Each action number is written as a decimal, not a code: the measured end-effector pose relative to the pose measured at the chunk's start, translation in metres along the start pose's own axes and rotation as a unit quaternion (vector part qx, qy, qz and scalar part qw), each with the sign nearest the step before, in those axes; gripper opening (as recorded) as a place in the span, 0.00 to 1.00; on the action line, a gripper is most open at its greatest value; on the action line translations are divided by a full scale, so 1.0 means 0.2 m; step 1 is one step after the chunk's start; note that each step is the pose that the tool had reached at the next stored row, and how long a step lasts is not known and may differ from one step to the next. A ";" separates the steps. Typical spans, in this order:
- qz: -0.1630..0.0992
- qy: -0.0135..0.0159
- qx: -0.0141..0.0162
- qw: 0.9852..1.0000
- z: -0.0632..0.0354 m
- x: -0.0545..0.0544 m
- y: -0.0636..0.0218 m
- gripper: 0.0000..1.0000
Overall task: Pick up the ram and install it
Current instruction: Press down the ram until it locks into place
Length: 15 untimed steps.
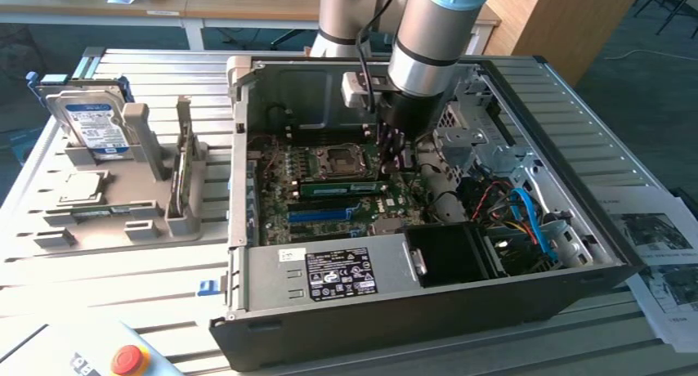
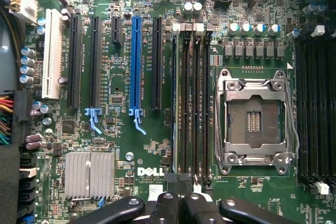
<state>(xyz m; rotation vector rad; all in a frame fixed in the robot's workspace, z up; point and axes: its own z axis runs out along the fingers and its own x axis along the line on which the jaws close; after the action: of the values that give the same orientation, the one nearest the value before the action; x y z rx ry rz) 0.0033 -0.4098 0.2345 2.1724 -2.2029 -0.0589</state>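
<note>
**Spotter:** Closest to your wrist camera is the end effector [image 2: 178, 182], its black fingers [image 2: 167, 205] pressed together with no gap between them.

**Checker:** Has it got hold of anything?

**Spotter:** Nothing you can make out between the tips. They hang over one end of the dark memory slots [image 2: 191, 98] that run beside the empty processor socket [image 2: 254, 119].

**Checker:** Where should you look for the ram?

**Spotter:** Check the exterior view. The ram [image 1: 343, 187] is a green stick standing on edge in the motherboard, between the processor socket and the blue expansion slot [image 1: 325, 215]. Whether it is fully seated, you cannot tell.

**Checker:** And the arm?

**Spotter:** It reaches down into the open computer case [image 1: 436, 311], with the end effector just above the board and near the ram's end on the exterior view's right.

**Checker:** Anything else on the desk [image 1: 109, 311]?

**Spotter:** On the exterior view's left, a grey fixture [image 1: 109, 229] holds an upright hard drive [image 1: 96, 127] and a square silver processor chip [image 1: 82, 188].
</note>
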 end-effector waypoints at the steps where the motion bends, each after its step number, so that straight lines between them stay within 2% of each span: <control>1: 0.000 0.000 0.000 1.000 0.000 0.00 0.000 0.10; 4: 0.000 0.000 0.000 1.000 0.001 0.00 0.010 0.10; 7: 0.000 0.000 0.000 1.000 0.004 0.00 0.039 0.10; 12: 0.000 0.000 0.000 1.000 0.008 0.00 0.103 0.10; 15: 0.000 0.000 0.000 1.000 0.012 0.00 0.157 0.10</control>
<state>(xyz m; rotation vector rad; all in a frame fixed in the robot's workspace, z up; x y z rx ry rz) -0.0281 -0.4087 0.2340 2.1725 -2.2030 -0.0590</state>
